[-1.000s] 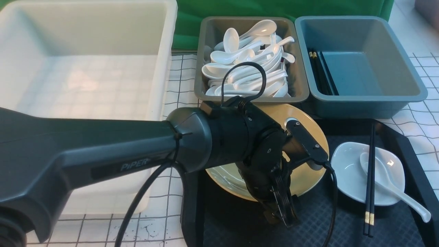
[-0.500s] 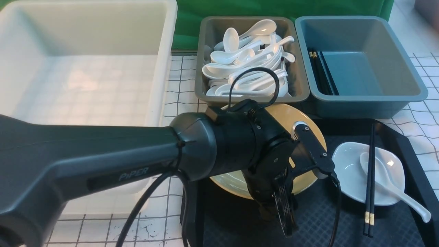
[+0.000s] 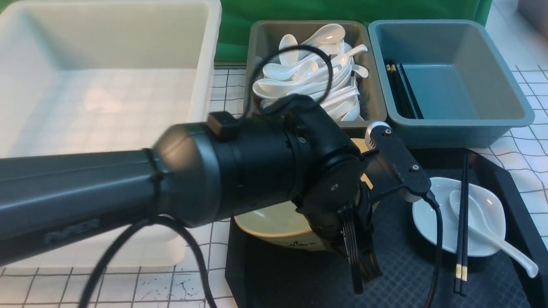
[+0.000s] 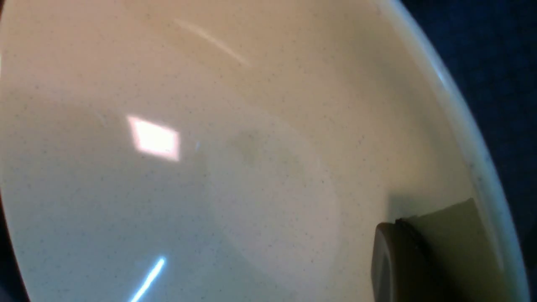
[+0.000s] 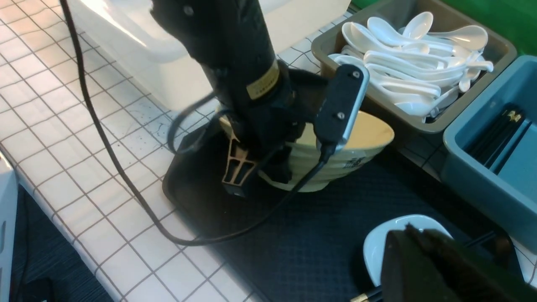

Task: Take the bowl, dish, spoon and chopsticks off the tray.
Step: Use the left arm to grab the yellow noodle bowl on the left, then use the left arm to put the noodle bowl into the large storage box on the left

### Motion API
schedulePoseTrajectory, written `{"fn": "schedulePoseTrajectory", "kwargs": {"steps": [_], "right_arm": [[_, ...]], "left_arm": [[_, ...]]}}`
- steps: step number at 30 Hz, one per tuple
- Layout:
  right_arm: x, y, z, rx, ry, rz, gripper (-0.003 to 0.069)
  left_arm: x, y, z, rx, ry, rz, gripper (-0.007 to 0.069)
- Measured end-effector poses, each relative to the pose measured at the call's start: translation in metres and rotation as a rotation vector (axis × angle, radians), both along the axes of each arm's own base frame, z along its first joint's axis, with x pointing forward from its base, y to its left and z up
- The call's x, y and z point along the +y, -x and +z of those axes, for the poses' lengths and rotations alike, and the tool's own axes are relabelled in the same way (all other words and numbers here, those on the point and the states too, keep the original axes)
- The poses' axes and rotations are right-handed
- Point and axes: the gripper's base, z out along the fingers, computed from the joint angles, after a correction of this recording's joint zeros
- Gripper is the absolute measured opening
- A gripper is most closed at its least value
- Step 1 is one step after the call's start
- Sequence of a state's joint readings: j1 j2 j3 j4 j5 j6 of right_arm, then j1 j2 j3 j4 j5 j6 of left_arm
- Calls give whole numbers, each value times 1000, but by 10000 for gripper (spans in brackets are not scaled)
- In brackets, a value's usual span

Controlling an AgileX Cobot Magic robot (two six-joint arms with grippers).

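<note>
Left gripper (image 3: 357,256): jaws clamped on the rim of the large glossy cream-yellow bowl (image 3: 269,224), with one finger (image 4: 419,256) inside against the wall and the other outside. The bowl is tilted over the left part of the flat black diamond-textured plastic tray (image 3: 398,273); cannot tell whether its base touches the tray.

Small shallow white rounded-square dish (image 3: 432,218) sits on the tray's right part. Glossy white soup spoon (image 3: 488,233) and pair of thin black chopsticks (image 3: 461,231) lie across it.

Right gripper (image 5: 423,260): jaws together, held high, clear of the tray.
</note>
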State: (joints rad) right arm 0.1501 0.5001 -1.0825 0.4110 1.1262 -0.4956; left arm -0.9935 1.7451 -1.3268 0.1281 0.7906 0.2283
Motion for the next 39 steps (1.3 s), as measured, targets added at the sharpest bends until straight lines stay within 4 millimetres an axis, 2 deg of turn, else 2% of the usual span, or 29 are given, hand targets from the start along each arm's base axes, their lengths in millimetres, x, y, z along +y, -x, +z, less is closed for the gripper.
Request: {"fn": "schedulePoseTrajectory", "kwargs": {"steps": [11,18,22,28,32,39], "right_arm": [[0,-2,2,-24,-11,-10,47],[0,-2,3,-34,-14,-16,52],[-1,-3,5,-59,-25,-25,57],[-2,-1,14,-113,-40,-38,62],[-2,2,22,-150,-49,-41,67],[-3,5,24,-162,-56,-45,69]], "left_arm": [[10,9,29,-18,67,9,15],[9,36,52,-45,97,-97,15],[10,45,61,-54,108,-122,15],[13,46,82,-81,139,-124,15],[18,49,105,-132,182,-143,15],[29,43,128,-246,109,-149,15]]}}
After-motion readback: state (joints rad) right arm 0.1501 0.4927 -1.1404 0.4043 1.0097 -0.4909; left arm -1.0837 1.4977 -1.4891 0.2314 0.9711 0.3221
